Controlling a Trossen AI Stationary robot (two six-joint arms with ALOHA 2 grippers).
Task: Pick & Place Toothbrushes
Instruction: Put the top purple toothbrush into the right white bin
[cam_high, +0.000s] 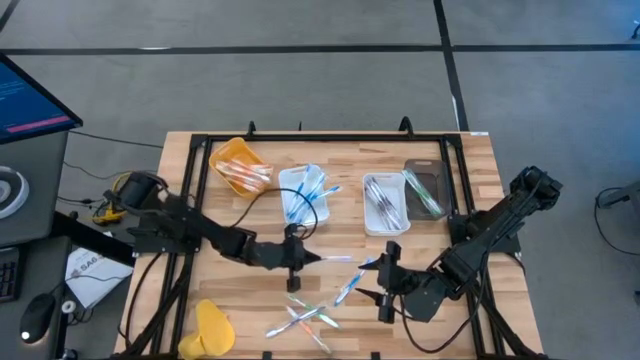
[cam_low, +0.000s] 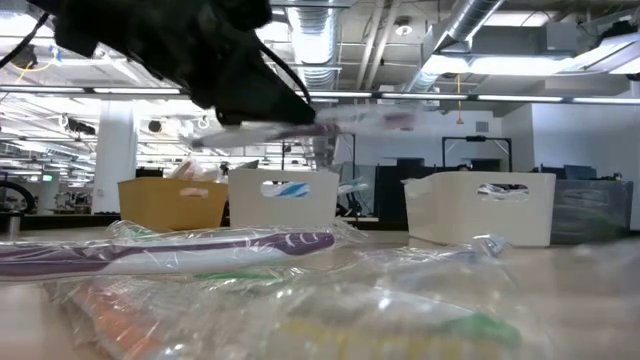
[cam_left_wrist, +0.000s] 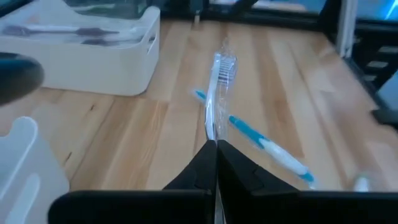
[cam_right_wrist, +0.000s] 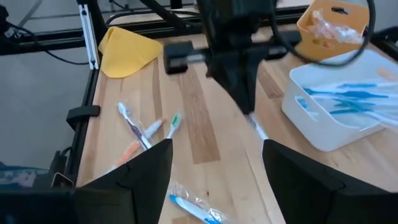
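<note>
Clamped in the left pincer (cam_left_wrist: 216, 144), a wrapped toothbrush (cam_left_wrist: 219, 87) is held above the table (cam_high: 240, 290) — passing it to the right pincer is judged next; the right pincer (cam_right_wrist: 214, 162) is spread, empty.

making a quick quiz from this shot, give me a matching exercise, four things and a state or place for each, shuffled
Things:
1. left gripper
2. right gripper
3. yellow tray
4. blue toothbrush

States or places:
A. open, holding nothing
B. lying loose on the table
C. shut on a wrapped toothbrush
D. at the far left of the tray row

Pairs: 1-C, 2-A, 3-D, 4-B
</note>
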